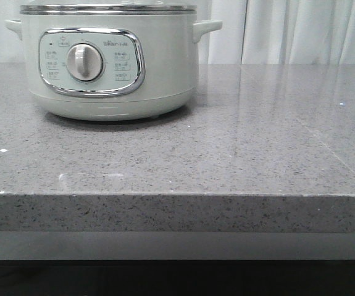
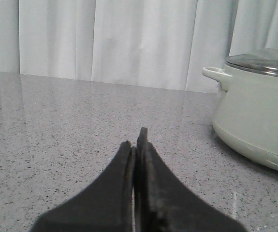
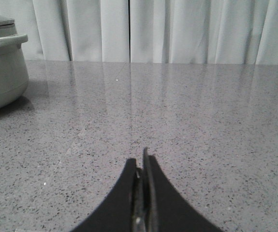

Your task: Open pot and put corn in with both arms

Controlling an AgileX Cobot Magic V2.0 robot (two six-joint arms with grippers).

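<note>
On my left wrist feed, the left gripper (image 2: 136, 145) has its two black fingers pressed together at the tips, with nothing between them. It sits low over the grey speckled countertop (image 2: 80, 125), and the pot (image 2: 255, 116) stands beside it, well apart from the fingertips. On my right wrist feed, the right gripper (image 3: 142, 162) reads the same: fingers closed against each other, nothing held, low over bare countertop (image 3: 177, 111). The pot (image 3: 1, 67) shows at the edge of that feed, farther from this gripper than from the left one.

In the front view neither gripper appears. The pot (image 1: 106, 61) stands on the countertop (image 1: 226, 160), set back from the front edge and toward the left arm's side. Its chrome-framed control panel (image 1: 92, 61) faces me, with the round dial (image 1: 83, 61) at the centre. One small handle (image 1: 205, 28) projects on each side below the metal rim. The lid (image 2: 262, 62) is seated on the pot, metal-rimmed with a small knob on top.

I cannot find the corn in any of the three feeds. White curtains (image 1: 300, 31) hang behind the pot.
</note>
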